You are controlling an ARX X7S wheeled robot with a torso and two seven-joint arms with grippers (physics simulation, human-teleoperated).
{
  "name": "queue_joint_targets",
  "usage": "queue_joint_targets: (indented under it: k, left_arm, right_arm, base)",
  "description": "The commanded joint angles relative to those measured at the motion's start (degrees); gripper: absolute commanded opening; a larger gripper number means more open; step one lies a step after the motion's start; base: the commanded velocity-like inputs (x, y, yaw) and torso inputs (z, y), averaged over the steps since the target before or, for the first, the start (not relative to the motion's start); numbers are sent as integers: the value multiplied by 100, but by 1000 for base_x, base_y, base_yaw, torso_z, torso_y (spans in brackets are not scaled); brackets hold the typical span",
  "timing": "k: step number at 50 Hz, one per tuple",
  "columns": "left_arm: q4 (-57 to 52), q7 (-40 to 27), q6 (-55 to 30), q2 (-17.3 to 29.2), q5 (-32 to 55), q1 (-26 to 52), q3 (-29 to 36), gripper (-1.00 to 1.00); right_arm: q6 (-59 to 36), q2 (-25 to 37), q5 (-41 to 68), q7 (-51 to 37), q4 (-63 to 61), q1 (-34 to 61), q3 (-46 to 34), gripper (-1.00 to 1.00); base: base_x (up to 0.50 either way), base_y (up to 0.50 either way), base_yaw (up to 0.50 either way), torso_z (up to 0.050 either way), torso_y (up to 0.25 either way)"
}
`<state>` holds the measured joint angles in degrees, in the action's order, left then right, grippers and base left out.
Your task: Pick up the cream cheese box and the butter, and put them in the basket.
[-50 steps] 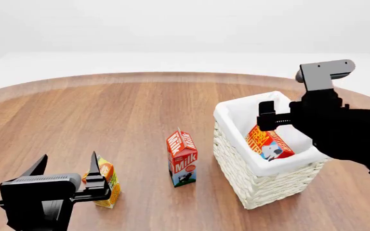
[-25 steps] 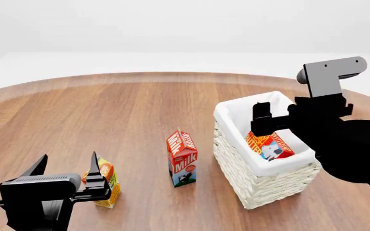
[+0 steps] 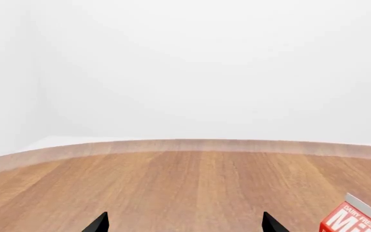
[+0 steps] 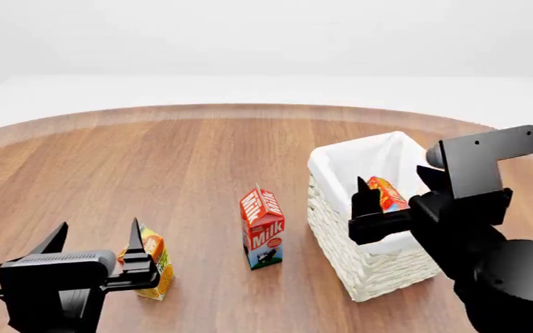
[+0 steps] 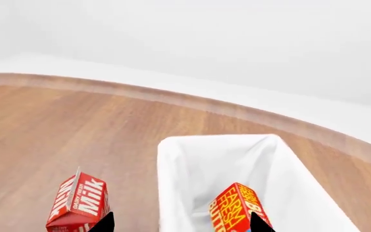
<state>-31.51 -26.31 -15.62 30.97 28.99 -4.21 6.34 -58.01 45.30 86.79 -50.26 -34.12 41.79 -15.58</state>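
Red-orange butter (image 4: 386, 193) leans inside the basket (image 4: 339, 165), just beyond the right gripper (image 4: 380, 223), whose jaws stand spread and empty. Left gripper (image 4: 100, 252), also spread, hangs by the juice carton (image 4: 155, 262). I cannot find the cream cheese box in any view.

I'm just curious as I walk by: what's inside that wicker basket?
The basket holds the butter, leaning against its white liner. The right end effector and the near rim cover the bottom, so whether the cream cheese box lies there cannot be seen.
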Motion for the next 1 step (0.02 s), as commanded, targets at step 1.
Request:
queue_joint_targets:
  k: [1]
  left_arm:
    - [-12,-4,26,7,-1,-26,2,100]
  right_arm:
    - [325,161,329,-501,-915,-709,282,100]
  base:
    - [0,0,0,0,0]
